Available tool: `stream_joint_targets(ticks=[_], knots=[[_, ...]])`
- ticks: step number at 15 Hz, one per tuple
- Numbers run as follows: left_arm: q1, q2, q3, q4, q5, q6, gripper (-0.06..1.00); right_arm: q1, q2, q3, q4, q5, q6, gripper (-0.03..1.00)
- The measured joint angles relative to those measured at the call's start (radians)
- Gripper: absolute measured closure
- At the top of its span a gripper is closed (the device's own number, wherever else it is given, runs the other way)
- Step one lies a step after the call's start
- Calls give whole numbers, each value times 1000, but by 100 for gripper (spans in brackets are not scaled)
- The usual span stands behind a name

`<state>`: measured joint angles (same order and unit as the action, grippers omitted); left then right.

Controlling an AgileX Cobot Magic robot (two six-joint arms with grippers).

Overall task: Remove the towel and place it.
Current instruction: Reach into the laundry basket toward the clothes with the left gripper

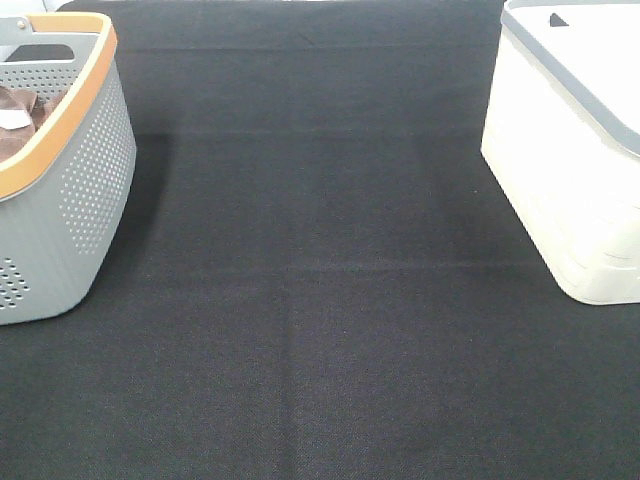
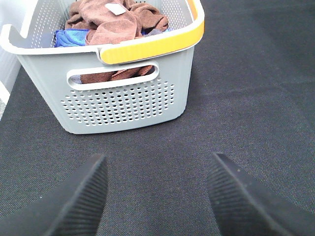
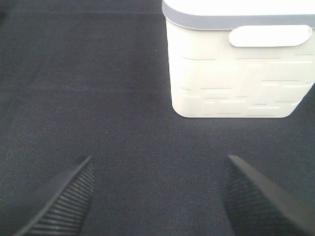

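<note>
One grey basket (image 2: 123, 105), one white bin (image 3: 231, 83), one blue cloth (image 2: 71, 37), brown cloths (image 2: 133, 27), count unclear

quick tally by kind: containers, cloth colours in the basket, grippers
Containers: 2 (grey perforated plastic basket with orange rim, white plastic bin with grey rim)
Cloth colours: 2 (heaped reddish-brown terry towel, blue cloth; number of brown pieces unclear)
Grippers: 2 (left gripper, right gripper, both open)
Total: 6
</note>
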<state>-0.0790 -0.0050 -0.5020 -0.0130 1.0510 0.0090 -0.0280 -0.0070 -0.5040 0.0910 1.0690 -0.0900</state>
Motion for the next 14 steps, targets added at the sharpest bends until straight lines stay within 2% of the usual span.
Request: stream_joint_targets(ticks=[14], knots=[[0,0,0,0,0,0,36,0,0,0,0,0,0,28]])
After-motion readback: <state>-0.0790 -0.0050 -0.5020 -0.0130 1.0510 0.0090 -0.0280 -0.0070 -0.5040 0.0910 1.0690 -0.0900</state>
